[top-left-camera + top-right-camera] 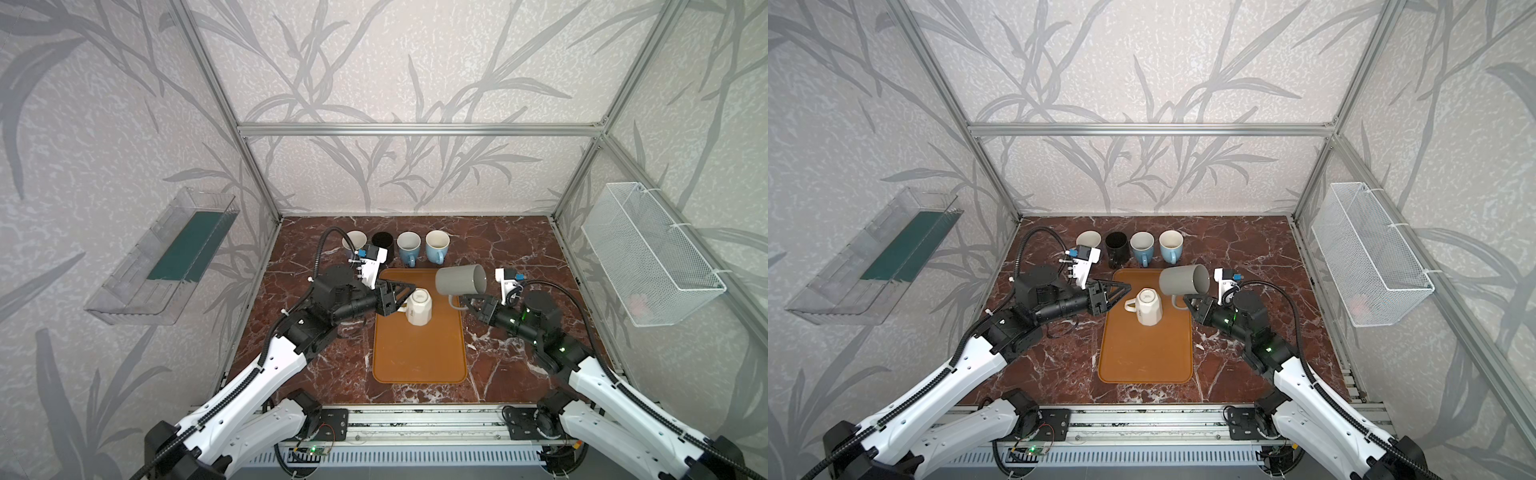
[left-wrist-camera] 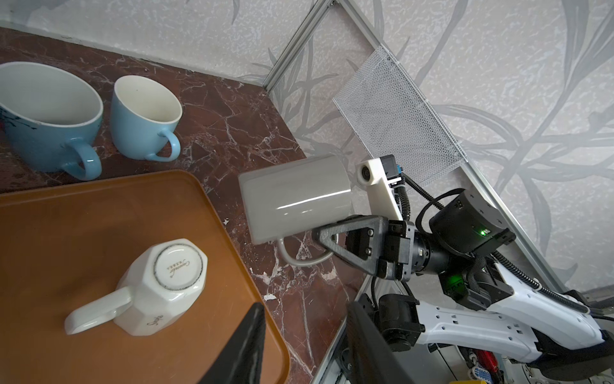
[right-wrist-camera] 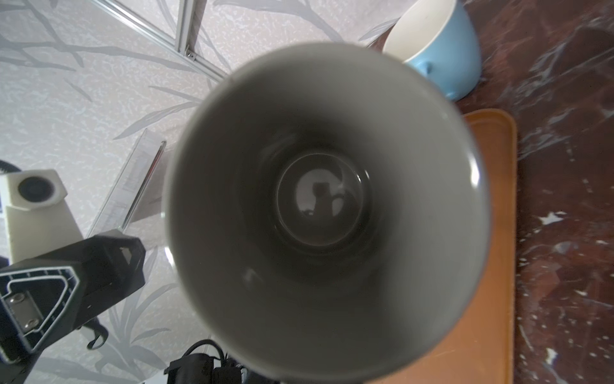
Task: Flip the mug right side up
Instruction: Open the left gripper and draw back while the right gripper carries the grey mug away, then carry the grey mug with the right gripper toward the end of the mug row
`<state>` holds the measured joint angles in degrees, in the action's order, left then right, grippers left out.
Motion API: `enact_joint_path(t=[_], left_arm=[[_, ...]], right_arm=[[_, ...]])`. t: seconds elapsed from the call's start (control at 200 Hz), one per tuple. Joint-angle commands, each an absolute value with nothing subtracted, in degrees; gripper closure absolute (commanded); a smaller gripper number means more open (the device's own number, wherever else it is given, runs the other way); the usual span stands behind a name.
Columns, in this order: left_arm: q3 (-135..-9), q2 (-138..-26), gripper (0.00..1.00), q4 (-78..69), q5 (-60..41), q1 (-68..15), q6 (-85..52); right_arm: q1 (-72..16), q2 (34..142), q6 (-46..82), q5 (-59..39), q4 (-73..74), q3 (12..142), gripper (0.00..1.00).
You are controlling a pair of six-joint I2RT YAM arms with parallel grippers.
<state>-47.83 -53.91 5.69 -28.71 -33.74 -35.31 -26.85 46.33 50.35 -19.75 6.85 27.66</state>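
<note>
Veined red marble [image 1: 519, 249]; glossy cylindrical grey mug [image 1: 459, 280]

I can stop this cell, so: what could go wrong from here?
The grey ceramic mug hangs sideways in the air, the right gripper shut only on its handle: it might swing or slip. The open left gripper is well above the upside-down white faceted mug and may knock it coming down.

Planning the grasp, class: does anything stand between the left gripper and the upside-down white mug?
Nothing visible: the open left gripper is high above the white mug; the grey mug hangs aside in the right gripper.
</note>
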Motion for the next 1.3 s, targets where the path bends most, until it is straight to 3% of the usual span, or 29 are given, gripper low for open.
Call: enact_joint_path(t=[0.0,0.5,1.294], left_arm=[[-47.58,-52.78,0.57,8.89,-26.36,-33.54,-33.27],[-45.71,-50.06,0.56,12.44,-24.09,-33.57,-32.68],[-44.39,-45.17,0.56,16.35,-23.12,-33.57,-32.61]], right_arm=[[-23.38,46.56,46.03,-23.18,10.74,32.22,1.00],[-14.09,58.66,30.29,-25.67,0.24,42.39,1.00],[-12.13,80.12,15.29,-14.21,-16.34,62.87,1.00]])
